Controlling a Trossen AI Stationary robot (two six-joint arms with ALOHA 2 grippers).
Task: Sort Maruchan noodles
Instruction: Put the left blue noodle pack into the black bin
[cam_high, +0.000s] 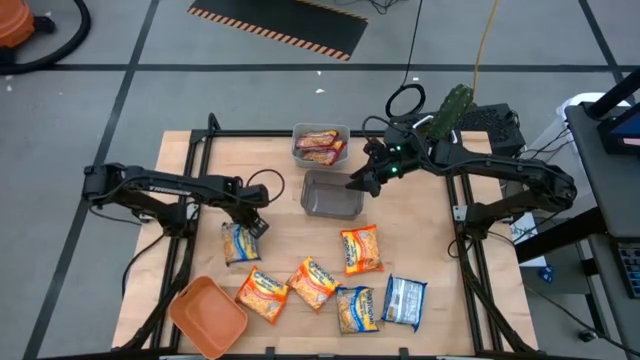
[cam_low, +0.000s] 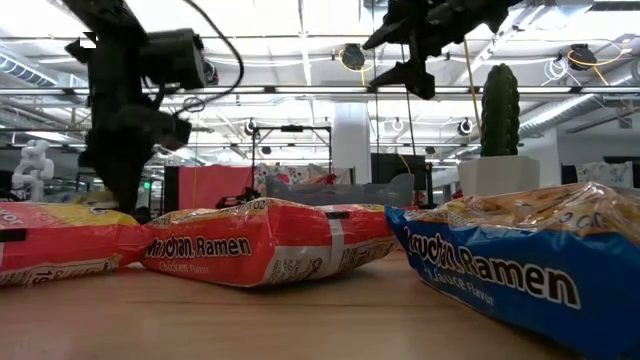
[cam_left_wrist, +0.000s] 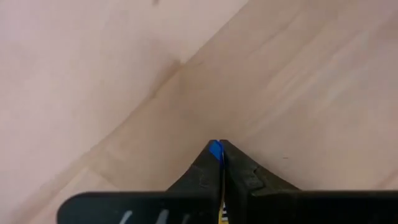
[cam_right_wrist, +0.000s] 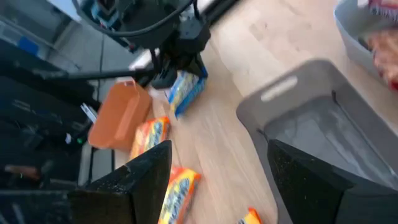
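Observation:
Several Maruchan packets lie flat on the wooden table: orange-yellow ones (cam_high: 263, 293), (cam_high: 314, 283), (cam_high: 360, 250), (cam_high: 357, 308) and a blue-and-silver one (cam_high: 405, 300). Reddish packets (cam_high: 320, 147) lie in the clear bin (cam_high: 298, 131). My left gripper (cam_high: 258, 226) is shut on a yellow-and-blue packet (cam_high: 240, 243) near the table's left side. My right gripper (cam_high: 358, 183) hovers open over the right rim of the grey bin (cam_high: 332, 195) and holds nothing; the bin (cam_right_wrist: 323, 124) shows past its spread fingers. My left gripper (cam_left_wrist: 219, 152) pinches the packet's blue sealed edge (cam_left_wrist: 215, 149) between its two fingertips, coming from above and pointing down. In the right wrist view the packet (cam_right_wrist: 185, 93) hangs tilted below the fingers. Whether its lower end rests on the table, I cannot tell.
An orange tray (cam_high: 208, 315) sits at the table's near left corner. The grey and clear bins stand at the far middle. A cactus-shaped object (cam_high: 452, 108) stands near the far right corner. Bare wood lies between the bins and the packets.

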